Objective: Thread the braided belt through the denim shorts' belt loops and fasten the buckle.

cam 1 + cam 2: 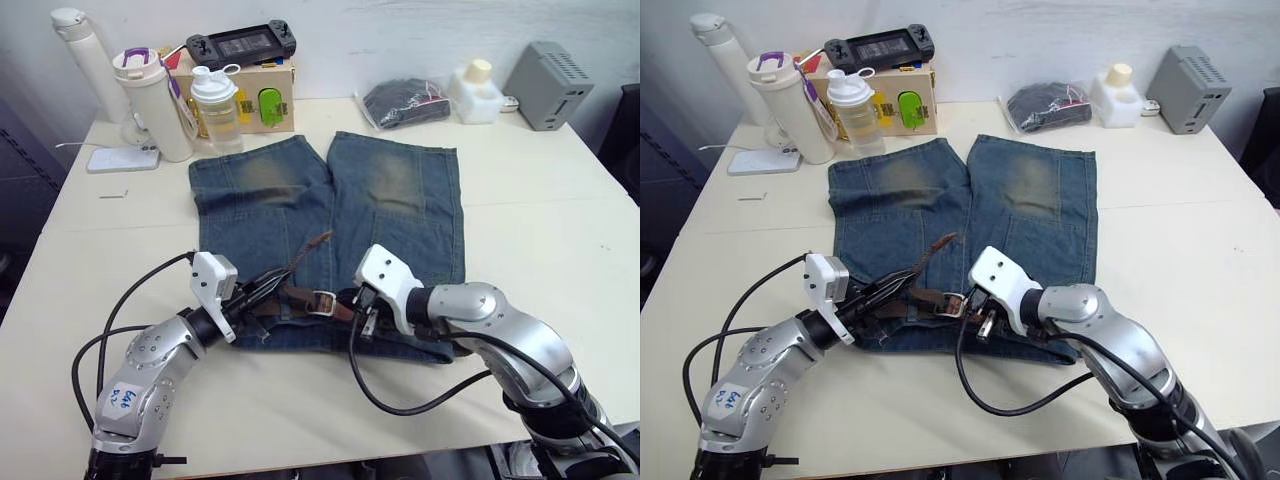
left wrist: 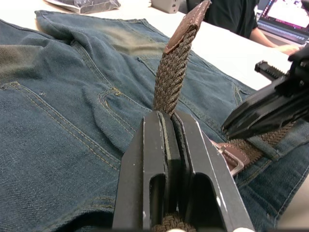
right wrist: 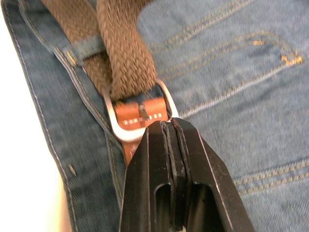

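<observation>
**Belt through buckle frame, prong not yet set**

Denim shorts (image 1: 330,230) lie flat on white table (image 1: 560,230), legs pointing away from robot, waistband at near edge. Braided belt (image 1: 290,297) runs along the waistband, mid-front.

L gripper (image 2: 170,121): fingers pressed together on the belt's free end, strap pinched flat between them. Free end stands up out of the grip, leather tip (image 2: 188,26) at top, clear of the denim. In head view the tip angles up and away over the shorts.

R gripper (image 3: 169,126): fingers closed, tips right at the near edge of the buckle (image 3: 137,116), on the leather tab behind it. Looks like it pins the tab, but what is actually between the tips can't be made out.

Progress, as far as visible:
- Belt sits under at least one belt loop (image 3: 89,48) next to the buckle. Other loops hidden by arms and strap, so can't confirm full threading.
- Woven strap passes through the silver frame, so the free end is already fed in.
- Prong lies on the leather tab; doesn't look pushed through the weave.

Judgement: late stage. Left to do: pull slack w/ L, seat prong in braid, lay tip down flat.

Far edge of table: bottles, bagged dark bundle, grey box, well apart from the work.
</observation>
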